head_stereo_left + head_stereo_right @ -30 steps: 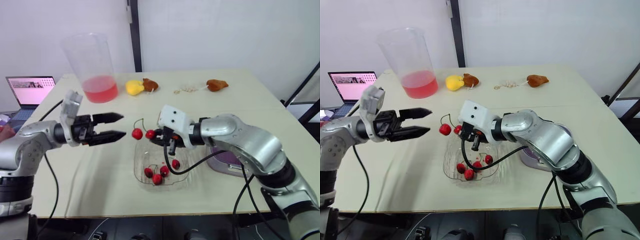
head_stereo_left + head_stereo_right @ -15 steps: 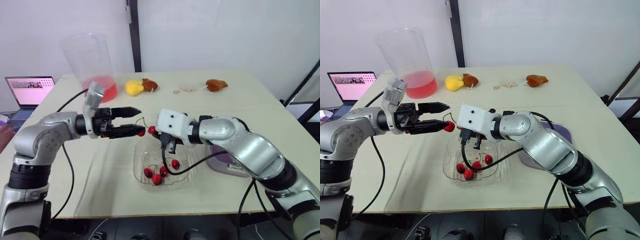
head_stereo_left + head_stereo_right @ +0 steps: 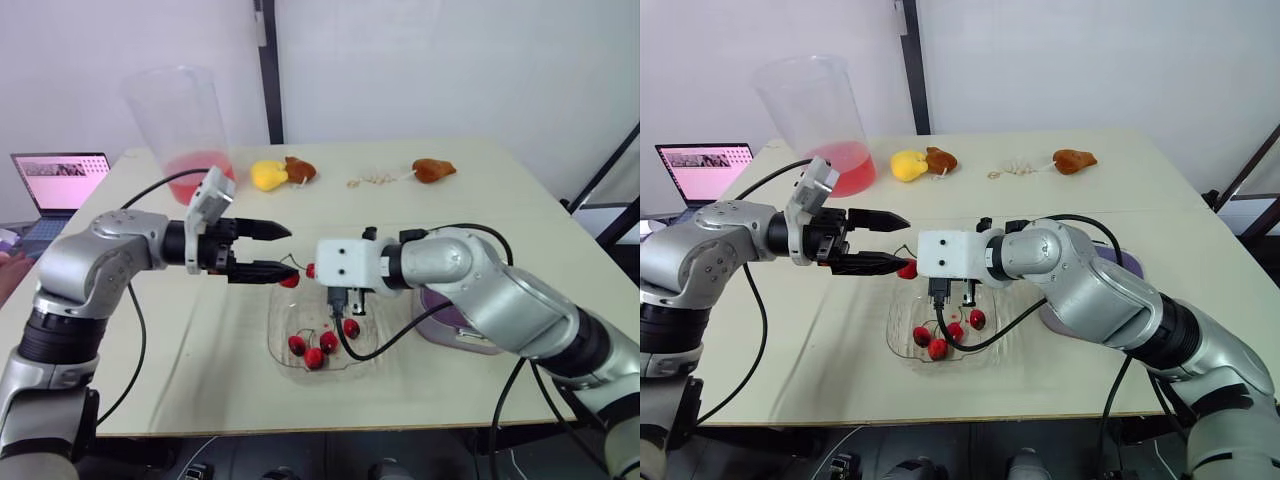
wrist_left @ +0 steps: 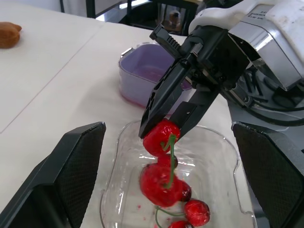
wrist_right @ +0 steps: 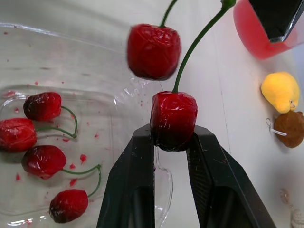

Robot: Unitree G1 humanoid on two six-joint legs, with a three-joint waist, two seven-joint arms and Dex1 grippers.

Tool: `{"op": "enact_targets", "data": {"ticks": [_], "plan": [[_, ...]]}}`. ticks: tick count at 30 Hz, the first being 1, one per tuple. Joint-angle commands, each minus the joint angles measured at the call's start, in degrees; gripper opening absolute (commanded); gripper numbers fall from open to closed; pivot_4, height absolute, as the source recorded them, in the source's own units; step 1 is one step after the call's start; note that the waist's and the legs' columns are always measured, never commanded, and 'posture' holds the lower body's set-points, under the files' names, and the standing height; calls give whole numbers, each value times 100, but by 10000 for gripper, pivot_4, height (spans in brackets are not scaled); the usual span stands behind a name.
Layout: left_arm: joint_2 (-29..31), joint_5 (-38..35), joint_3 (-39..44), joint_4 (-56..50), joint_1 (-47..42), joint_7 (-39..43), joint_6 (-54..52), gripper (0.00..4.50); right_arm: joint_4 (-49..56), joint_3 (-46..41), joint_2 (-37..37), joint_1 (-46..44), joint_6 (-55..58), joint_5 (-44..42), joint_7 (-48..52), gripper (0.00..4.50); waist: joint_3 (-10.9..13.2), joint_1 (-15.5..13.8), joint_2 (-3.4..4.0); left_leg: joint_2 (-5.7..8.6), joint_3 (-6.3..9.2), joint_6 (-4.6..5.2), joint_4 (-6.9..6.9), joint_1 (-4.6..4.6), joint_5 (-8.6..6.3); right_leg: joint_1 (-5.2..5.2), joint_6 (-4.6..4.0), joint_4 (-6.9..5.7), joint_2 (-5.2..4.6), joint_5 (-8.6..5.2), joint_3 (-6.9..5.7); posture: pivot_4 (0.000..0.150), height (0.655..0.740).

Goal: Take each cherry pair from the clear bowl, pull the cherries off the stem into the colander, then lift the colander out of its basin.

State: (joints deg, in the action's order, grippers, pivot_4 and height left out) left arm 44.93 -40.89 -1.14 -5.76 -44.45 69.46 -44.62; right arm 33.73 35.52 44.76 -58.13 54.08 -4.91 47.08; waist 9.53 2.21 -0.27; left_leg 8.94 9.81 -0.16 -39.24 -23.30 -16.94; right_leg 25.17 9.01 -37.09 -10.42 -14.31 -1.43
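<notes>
The right tool [image 5: 172, 137] is clamped on one cherry [image 5: 174, 118] of a stemmed pair, held just above the clear bowl [image 3: 375, 352]. The other cherry [image 5: 153, 51] hangs near the left tool [image 3: 292, 251], whose fingers are spread wide and hold nothing. The purple basin [image 3: 455, 328] sits beside the bowl.

Bright even light; soft shadows (glints on rim of clear bowl [image 5: 130, 95]).

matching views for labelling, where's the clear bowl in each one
Left eye view: clear bowl, low centre.
Right eye view: same spot, slightly further left.
Left wrist view: under the cherry pair.
Right wrist view: beyond the cherry pair.
Shared landmark: loose cherries lying in it.
</notes>
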Motion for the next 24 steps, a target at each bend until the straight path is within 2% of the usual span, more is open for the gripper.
{"op": "enact_targets", "data": {"ticks": [1,3,6,19,22,23,24], "plan": [[7,-20,165,-162,5,-49,50,39728,198,-78,3,-77,-97,191,94,8760,0,0,0,0,0,0,0,0,0,0,0,0,0,0,0,1500,7400],[32,72,124,-165,35,-55,108,31990,199,-84,-8,-60,-105,244,136,8760,0,2,0,0,0,0,0,0,0,0,0,0,0,0,0,1500,7400],[26,163,67,-174,76,-46,173,16845,179,-88,-18,-38,-158,341,195,8760,0,3,0,0,0,0,0,0,0,0,0,0,0,0,0,1500,7400],[-296,171,-1,-367,21,-233,57,16845,142,-195,-127,109,-239,545,314,8760,0,-7,0,0,0,0,-1,0,0,0,0,0,-1,0,0,1500,7400],[-298,181,-7,-378,27,-214,40,8405,154,-192,-175,106,-193,582,316,8760,0,-4,0,0,0,0,-1,0,0,1,0,0,-1,0,0,1500,7400],[-280,194,-19,-386,32,-190,43,3572,157,-190,-186,102,-178,589,317,8760,0,-4,0,0,0,0,-1,0,0,1,0,0,-1,0,0,1500,7400],[-272,217,-32,-387,36,-176,59,890,162,-189,-191,102,-167,596,317,8760,0,-4,0,0,0,0,-1,0,0,1,0,0,-1,0,0,1500,7400]]}}
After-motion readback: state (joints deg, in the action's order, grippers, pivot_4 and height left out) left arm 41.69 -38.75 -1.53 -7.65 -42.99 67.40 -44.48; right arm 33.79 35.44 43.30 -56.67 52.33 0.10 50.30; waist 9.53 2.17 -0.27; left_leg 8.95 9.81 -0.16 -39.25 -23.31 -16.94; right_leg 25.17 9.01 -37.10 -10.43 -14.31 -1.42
